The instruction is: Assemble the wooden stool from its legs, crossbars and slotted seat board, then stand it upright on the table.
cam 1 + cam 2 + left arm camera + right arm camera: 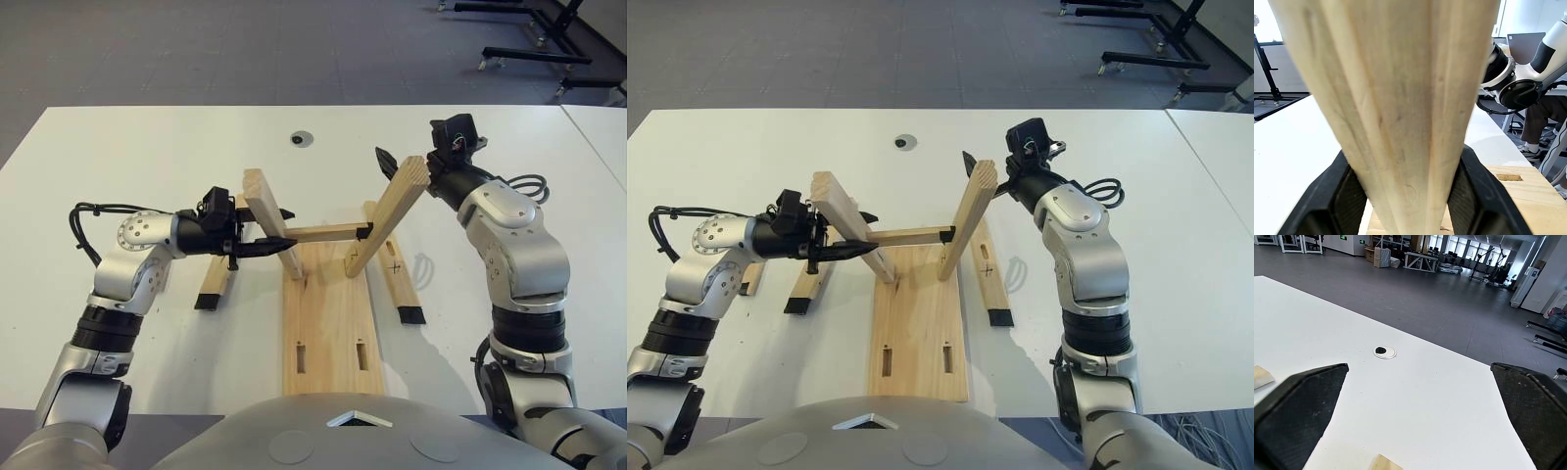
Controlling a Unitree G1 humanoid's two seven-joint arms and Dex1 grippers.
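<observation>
Left eye view: white table, with the slotted seat board lying flat at lower centre of the frame, long side running toward the robot. Two slots show near its lower end. Two legs stand on the board's upper end, both tilted. The left leg leans toward the upper left and the right leg toward the upper right, so they splay in a V. A crossbar spans between them at about mid-height, dark at the end that meets the right leg. The left gripper comes in from the left of the frame and is clamped on the left leg, one finger in front, one behind. In the left wrist view both black pads press against the wood, and a corner of the seat board with a slot shows at lower right. The right gripper sits at the top end of the right leg, upper right of centre. In the right wrist view its fingers are spread wide with bare table between them, gripping nothing. Two spare legs lie flat on the table: one spare leg left of the board, partly under the left gripper, and another spare leg just beside the board's right edge. Each has a black cap at its lower end. A round cable port sits at upper centre.
</observation>
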